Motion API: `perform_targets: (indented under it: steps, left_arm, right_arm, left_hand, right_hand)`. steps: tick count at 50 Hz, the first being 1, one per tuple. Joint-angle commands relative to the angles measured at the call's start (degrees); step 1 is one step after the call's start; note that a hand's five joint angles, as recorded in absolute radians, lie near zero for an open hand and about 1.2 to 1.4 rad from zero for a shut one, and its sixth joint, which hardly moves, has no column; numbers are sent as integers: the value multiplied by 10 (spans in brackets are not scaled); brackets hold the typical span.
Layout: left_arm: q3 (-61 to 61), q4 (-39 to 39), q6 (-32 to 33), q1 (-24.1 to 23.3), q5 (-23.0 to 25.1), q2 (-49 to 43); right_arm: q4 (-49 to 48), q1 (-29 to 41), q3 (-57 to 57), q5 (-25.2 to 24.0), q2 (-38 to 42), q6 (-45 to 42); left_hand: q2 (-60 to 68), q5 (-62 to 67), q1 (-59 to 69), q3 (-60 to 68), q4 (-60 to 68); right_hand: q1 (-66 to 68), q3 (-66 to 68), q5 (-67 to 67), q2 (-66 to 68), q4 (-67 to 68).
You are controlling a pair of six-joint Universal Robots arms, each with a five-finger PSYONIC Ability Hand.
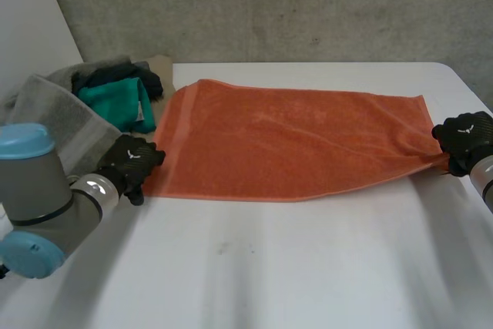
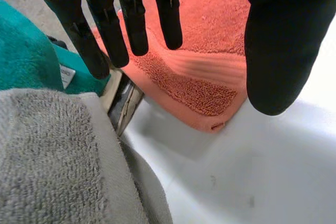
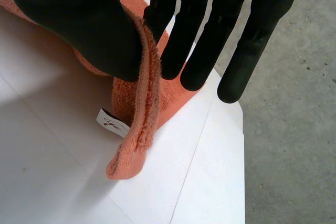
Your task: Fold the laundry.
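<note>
Left hand (image 1: 131,161), 8 o'clock: hovered straight-fingered, gripping nothing, over a corner of orange towel (image 1: 293,140). Right hand (image 1: 464,135), 3 o'clock: apparently pinched its edge. Judged soft, limp, light; take by corners.

The head view looks down from behind and between the arms (image 1: 46,198), set far enough back to take in most of the surface (image 1: 308,267), the towel (image 1: 293,144) across it, both hands and the wall (image 1: 308,5) behind. The left wrist view sits close over the left hand (image 1: 132,161), looking past its fingers (image 2: 134,19) at one towel corner and the grey cloth (image 2: 47,156) beside it. The right wrist view is just as close, facing along the right hand (image 1: 464,138) to the towel's other end, the surface edge and what seems to be floor (image 3: 294,129). All three share the towel.
</note>
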Motion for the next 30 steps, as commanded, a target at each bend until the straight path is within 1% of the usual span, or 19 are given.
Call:
perform_targets:
  steps: [1,15,22,29,30]
  left_arm:
    - [44,0,-5,-2,-2,-38]
    - [99,-4,-5,-13,-3,-86]
    - [117,-4,-4,-18,-3,-103]
    - [131,-4,-4,-20,-2,-119]
    - [135,-4,-4,-22,-2,-124]
  right_arm:
    - [-1,0,3,0,0,-1]
    - [0,0,4,-1,3,-4]
    - [0,0,4,-1,5,-5]
    - [-1,0,4,-1,5,-5]
    - [-1,0,4,-1,5,-6]
  left_hand:
    - [85,80,91,87,82]
    - [97,91,103,98,94]
    - [174,169,180,176,171]
    - [225,219,231,226,221]
    - [257,251,262,258,253]
  right_hand:
    - [161,116,114,120,112]
    - [161,116,114,120,112]
    - [161,116,114,120,112]
    - [161,116,114,120,112]
    - [161,116,114,120,112]
